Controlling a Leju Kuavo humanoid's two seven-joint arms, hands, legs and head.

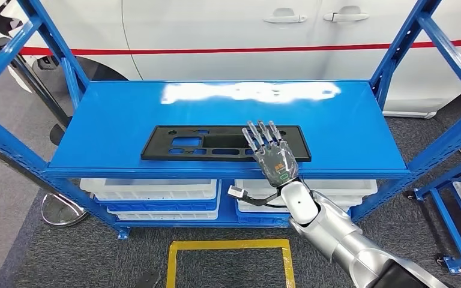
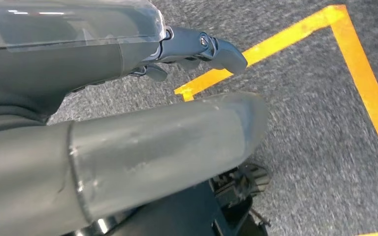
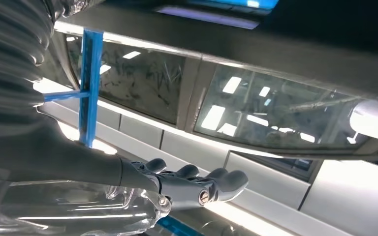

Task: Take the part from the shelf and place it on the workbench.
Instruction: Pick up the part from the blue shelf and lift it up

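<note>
A flat black plastic part (image 1: 204, 144) with several cut-outs lies lengthwise on the top board of the blue shelf (image 1: 114, 114), near its front edge. My right hand (image 1: 270, 153) reaches over the front edge with its fingers stretched out straight and flat above the part's right end; whether they touch it I cannot tell. In the right wrist view the right hand (image 3: 177, 184) holds nothing, its fingers (image 3: 216, 182) extended side by side. My left hand (image 2: 128, 128) hangs low above the grey carpet, thumb and fingers (image 2: 202, 46) apart and empty.
White bins (image 1: 150, 189) fill the shelf's lower level. A white car (image 1: 246, 30) stands close behind the shelf. Blue uprights (image 1: 54, 54) flank the top board. Yellow tape (image 1: 228, 246) marks a square on the floor in front. Another blue rack (image 1: 456, 198) stands at the right.
</note>
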